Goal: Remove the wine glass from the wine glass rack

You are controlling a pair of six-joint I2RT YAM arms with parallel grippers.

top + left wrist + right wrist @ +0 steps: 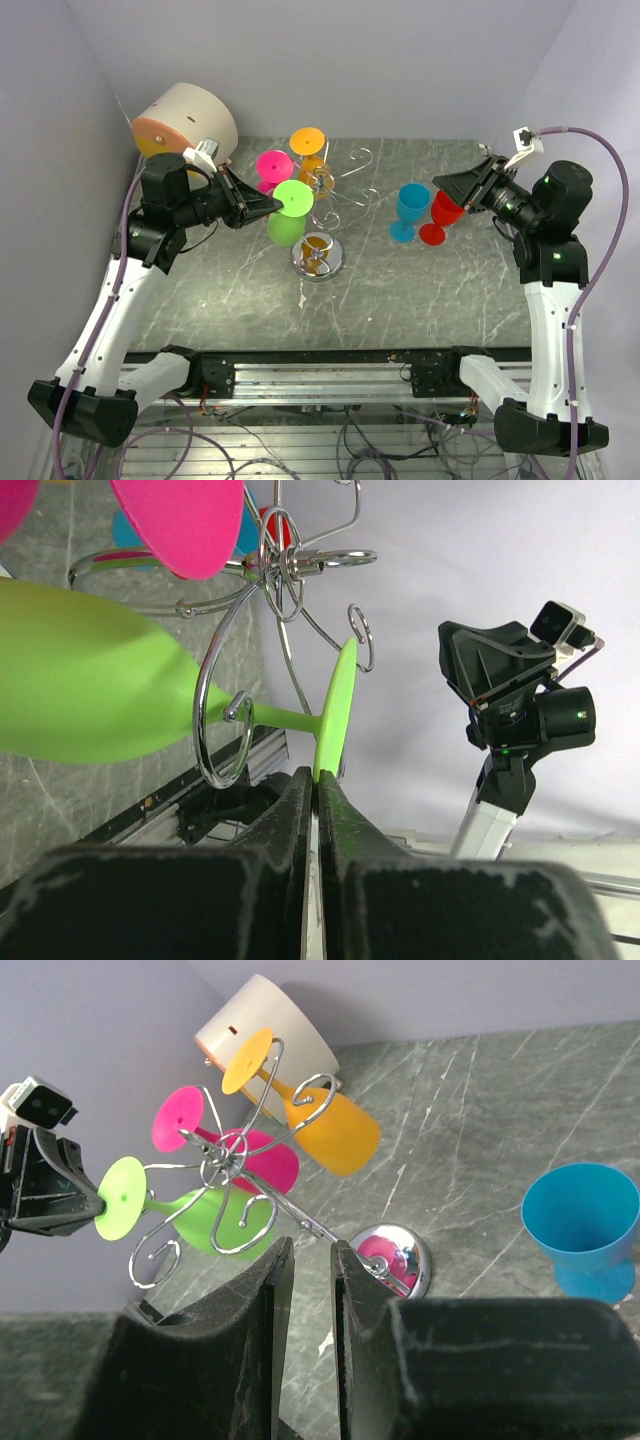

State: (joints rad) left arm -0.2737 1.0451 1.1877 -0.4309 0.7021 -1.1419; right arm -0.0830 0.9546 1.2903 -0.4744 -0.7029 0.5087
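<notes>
The wine glass rack (318, 258) stands mid-table on its chrome base, wire arms curling out above. A green wine glass (286, 226) hangs from it upside down, its stem resting in a spiral hook (222, 730). My left gripper (274, 206) is shut on the rim of the green foot (335, 710), pinching it between the fingertips (300, 785). A pink glass (273, 166) and an orange glass (315, 176) hang on other arms. My right gripper (438, 188) hovers at the right, jaws nearly shut with nothing between them (303, 1250), pointing toward the rack base (400, 1256).
A blue glass (410, 207) and a red glass (441, 217) stand upright on the marble table right of the rack, the red one just below my right gripper. A beige cylinder (186, 121) sits in the back left corner. Walls close in on both sides.
</notes>
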